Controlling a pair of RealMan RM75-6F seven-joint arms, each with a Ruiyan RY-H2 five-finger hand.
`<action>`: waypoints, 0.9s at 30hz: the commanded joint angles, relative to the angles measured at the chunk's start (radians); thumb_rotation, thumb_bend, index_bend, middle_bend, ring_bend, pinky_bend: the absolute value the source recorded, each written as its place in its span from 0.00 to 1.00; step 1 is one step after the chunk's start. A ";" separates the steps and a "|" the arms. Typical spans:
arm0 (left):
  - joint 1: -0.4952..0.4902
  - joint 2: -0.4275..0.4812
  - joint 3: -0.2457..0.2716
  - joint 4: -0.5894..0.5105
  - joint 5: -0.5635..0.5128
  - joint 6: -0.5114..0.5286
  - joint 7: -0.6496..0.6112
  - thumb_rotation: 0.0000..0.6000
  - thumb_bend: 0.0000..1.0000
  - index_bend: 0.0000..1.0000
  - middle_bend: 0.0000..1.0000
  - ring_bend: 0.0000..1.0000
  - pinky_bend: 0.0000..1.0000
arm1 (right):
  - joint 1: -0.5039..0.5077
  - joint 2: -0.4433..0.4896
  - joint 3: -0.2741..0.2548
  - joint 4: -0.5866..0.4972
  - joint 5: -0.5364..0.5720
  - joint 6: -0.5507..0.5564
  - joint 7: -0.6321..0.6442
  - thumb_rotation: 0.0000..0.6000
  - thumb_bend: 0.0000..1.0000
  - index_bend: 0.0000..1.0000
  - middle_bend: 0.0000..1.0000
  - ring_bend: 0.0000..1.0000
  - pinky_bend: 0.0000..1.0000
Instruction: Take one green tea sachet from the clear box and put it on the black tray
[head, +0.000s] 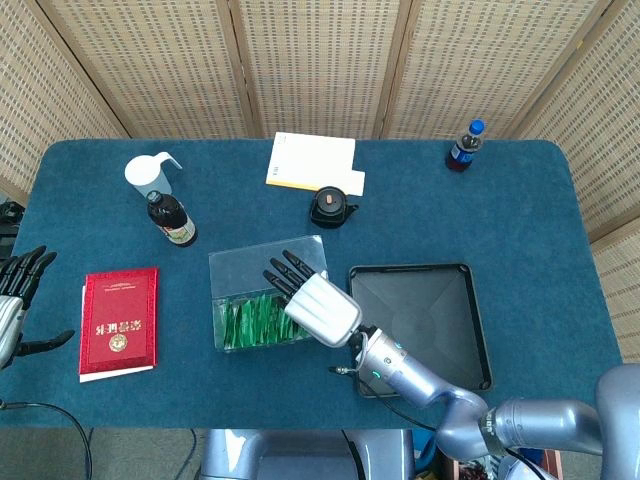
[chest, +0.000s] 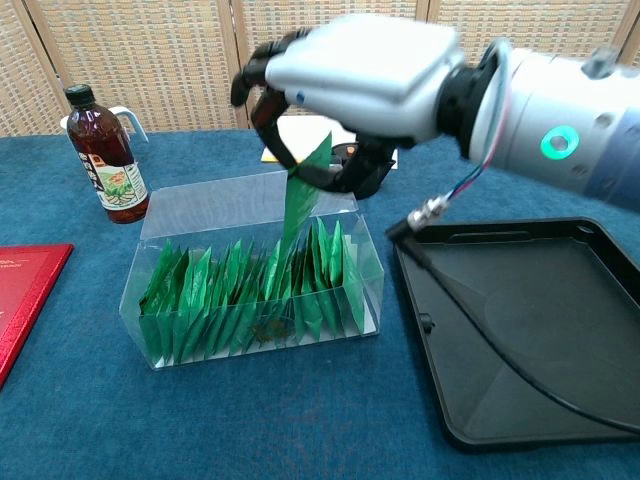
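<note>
Right robot hand (chest: 365, 70): above clear box (chest: 255, 270), pinching one green tea sachet (chest: 303, 195) by top edge; sachet hangs over box, lower end among remaining sachets. Black tray (chest: 530, 330): just right of box, on tabletop (chest: 300, 420). Left robot hand (head: 15, 300): far left of box, fingers spread, holding nothing.

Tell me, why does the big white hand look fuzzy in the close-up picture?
In the chest view the right hand is smeared by motion blur while the clear box and its sachets stay sharp; in the head view that hand looks crisp, under even light.
</note>
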 joint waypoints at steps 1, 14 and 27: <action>0.001 -0.001 0.000 0.001 0.000 0.002 0.001 1.00 0.05 0.00 0.00 0.00 0.00 | -0.016 0.055 0.016 -0.056 0.001 0.024 -0.034 1.00 0.61 0.67 0.25 0.12 0.15; 0.012 -0.001 0.011 -0.009 0.028 0.026 0.010 1.00 0.05 0.00 0.00 0.00 0.00 | -0.172 0.290 -0.042 -0.155 -0.064 0.157 0.016 1.00 0.61 0.67 0.25 0.12 0.15; 0.022 -0.003 0.023 -0.020 0.053 0.045 0.026 1.00 0.05 0.00 0.00 0.00 0.00 | -0.365 0.329 -0.209 0.080 -0.239 0.284 0.315 1.00 0.61 0.67 0.25 0.12 0.15</action>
